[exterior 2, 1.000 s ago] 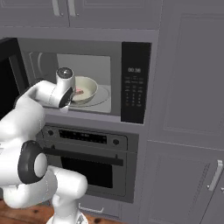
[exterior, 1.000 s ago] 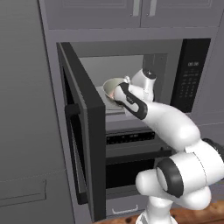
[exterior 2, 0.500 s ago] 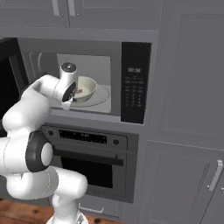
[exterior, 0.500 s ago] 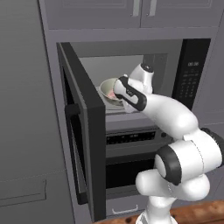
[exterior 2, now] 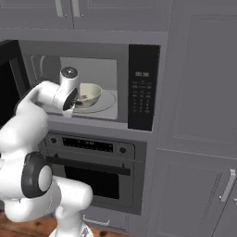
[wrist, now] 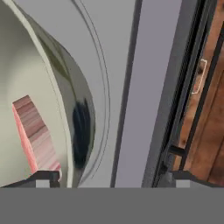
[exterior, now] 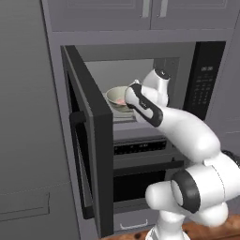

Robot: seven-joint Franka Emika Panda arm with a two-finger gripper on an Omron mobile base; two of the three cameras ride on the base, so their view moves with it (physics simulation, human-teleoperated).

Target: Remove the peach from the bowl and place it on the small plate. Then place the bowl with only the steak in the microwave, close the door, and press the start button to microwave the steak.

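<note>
While the bowl (exterior 2: 88, 95) sits on the round tray (exterior 2: 107, 102) inside the microwave (exterior 2: 92, 83), my hand (wrist: 113, 177) hangs right over its near rim. Seen from the hand, the steak (wrist: 34, 133) lies against the bowl's inner wall, a pink-red slab with a paler edge; from the left base it shows as a pink patch in the bowl (exterior: 118, 97). My 2 fingertips (wrist: 43, 177) stand wide apart at the bottom of the hand view, one over the bowl's inside, the other out past its rim, so the hand is open and grips nothing that I can see. The door (exterior: 89, 136) stands swung out to the left, its dark bar handle (exterior: 78, 164) facing the room. The black keypad (exterior 2: 142, 92) runs down the microwave's right side. Below it is the oven (exterior 2: 97, 169) with a horizontal handle, and under that a wooden floor (wrist: 210, 131).
</note>
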